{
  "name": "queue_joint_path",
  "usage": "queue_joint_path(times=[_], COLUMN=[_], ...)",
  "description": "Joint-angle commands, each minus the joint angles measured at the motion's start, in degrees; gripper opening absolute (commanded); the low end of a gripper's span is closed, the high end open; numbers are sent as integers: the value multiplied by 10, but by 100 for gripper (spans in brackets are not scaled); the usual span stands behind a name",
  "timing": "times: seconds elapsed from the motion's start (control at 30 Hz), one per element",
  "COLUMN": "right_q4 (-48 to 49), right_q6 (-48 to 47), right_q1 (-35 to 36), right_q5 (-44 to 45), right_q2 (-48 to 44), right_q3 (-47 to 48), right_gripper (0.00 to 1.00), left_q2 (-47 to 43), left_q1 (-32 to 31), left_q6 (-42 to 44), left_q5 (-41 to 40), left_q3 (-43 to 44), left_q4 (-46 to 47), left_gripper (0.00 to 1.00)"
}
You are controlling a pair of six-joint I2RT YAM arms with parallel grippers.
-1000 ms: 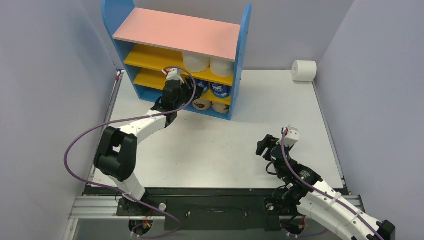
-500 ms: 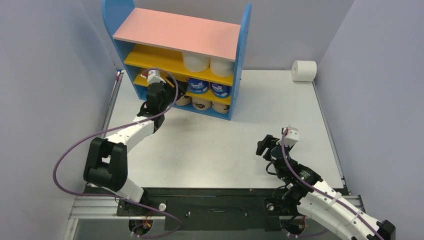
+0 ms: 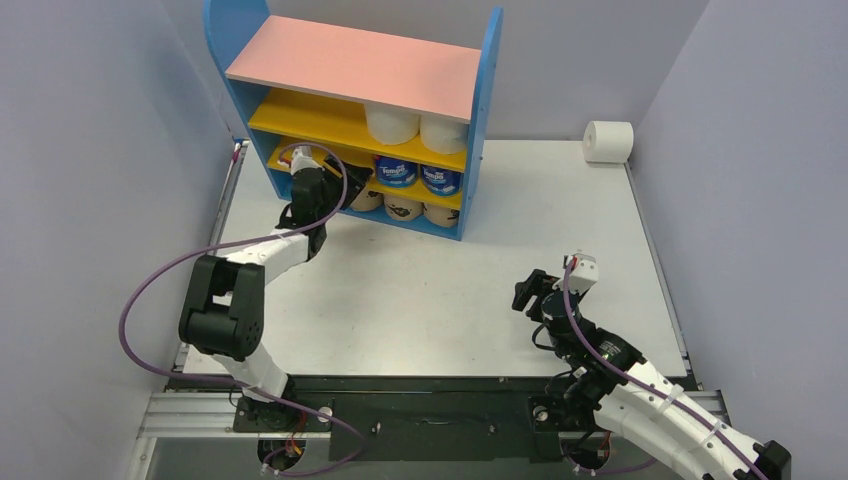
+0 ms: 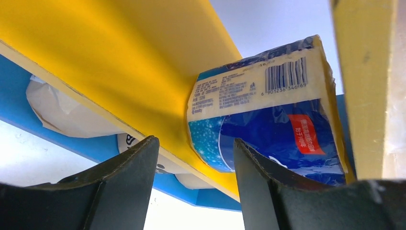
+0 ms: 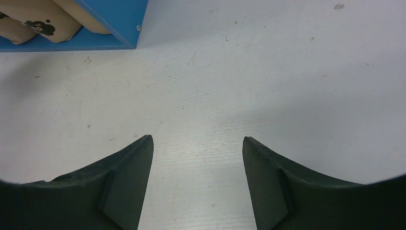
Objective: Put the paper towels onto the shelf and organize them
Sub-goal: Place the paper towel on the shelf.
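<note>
The shelf stands at the back of the table with a pink top and blue sides. Two white paper towels sit on its upper yellow board, two blue-wrapped ones on the middle board, and tan printed ones on the base. Another white roll lies loose at the far right. My left gripper is at the shelf's left front, open and empty. In the left wrist view its jaws frame the yellow board's edge, with a blue roll just beyond. My right gripper hovers open over bare table.
Grey walls close in the table on the left, back and right. In the right wrist view, the open jaws look down on the white table, with the shelf's blue base corner and a tan roll at the top left.
My left arm has swung left along the shelf front, from the middle toward the left part, with its jaws still open. The right arm has not moved.
</note>
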Motion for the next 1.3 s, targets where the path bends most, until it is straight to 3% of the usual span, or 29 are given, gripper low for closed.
queue_joint_path(times=[0.0,0.87,1.1,1.27], right_q4=[13,11,11,14], right_q6=[-2,-2,-1,-2], right_q1=[-3,-3,-3,-3], right_q5=[16,17,17,17], right_q2=[-6,-6,-7,-6], right_q3=[3,4,4,3], right_gripper=[64,64,64,64], left_q2=[7,18,-57,-137], left_q1=[2,-4,6,6], left_q6=[-14,-26,-14,12], left_q5=[20,52,3,-83], left_q3=[42,45,10,-30], left_q4=[42,52,15,-35], left_gripper=[56,56,59,66])
